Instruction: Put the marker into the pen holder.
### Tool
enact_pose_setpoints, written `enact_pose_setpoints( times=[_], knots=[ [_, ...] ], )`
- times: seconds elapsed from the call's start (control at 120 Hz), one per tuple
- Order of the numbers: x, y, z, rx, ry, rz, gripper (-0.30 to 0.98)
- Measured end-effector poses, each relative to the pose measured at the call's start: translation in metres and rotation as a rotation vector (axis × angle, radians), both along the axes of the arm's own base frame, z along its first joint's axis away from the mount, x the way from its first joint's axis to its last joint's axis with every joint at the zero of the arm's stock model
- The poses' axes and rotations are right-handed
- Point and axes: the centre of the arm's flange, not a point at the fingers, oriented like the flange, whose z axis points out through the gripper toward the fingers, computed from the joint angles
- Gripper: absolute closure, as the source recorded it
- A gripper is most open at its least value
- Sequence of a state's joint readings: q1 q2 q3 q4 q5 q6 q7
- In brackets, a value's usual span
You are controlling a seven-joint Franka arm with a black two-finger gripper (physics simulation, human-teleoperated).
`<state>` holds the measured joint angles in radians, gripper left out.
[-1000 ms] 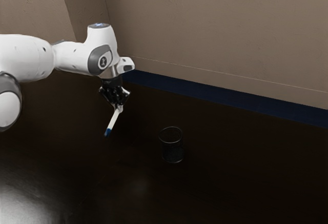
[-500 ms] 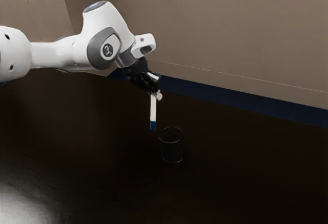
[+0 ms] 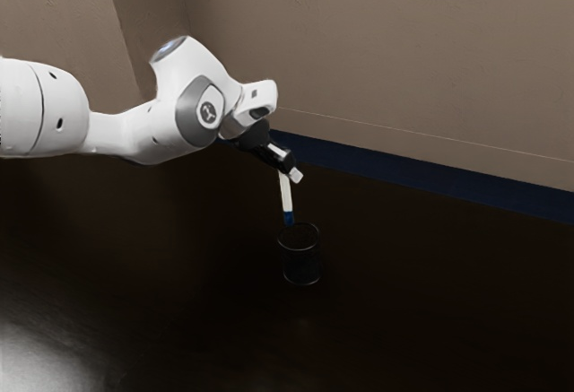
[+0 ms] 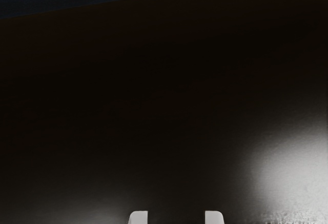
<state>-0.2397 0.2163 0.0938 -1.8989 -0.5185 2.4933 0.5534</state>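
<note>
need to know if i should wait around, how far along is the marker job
Looks done: the marker is picked up and brought to the pen holder.
In hand: the gripper holds it nearly upright, its blue end down by the holder's rim.
Left: line it up if needed, lower it in and let go. Whether that end is over the opening, I can't tell.

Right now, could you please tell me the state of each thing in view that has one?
Gripper: shut on the marker's upper end.
Marker: held off the table, near upright, blue end down by the pen holder's rim; whether that end is inside, I cannot tell.
Pen holder: upright, open at the top.
</note>
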Motion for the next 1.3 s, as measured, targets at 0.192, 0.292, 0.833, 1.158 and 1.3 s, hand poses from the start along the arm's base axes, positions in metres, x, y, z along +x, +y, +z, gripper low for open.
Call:
enact_pose_setpoints(
  times=[0.192,0.292,0.833,1.158,1.3],
  knots=[
    [0.001,-0.017,-0.016,0.034,-0.028,-0.089,0.74],
    [0.003,-0.019,-0.025,0.048,-0.034,-0.12,0.74],
    [0.007,-0.022,-0.073,0.1,-0.029,-0.236,0.32],
    [-0.043,0.069,0.195,0.278,-0.191,-0.284,0.07],
    [-0.08,0.116,0.242,0.412,0.075,-0.181,0.03]
  ],
)
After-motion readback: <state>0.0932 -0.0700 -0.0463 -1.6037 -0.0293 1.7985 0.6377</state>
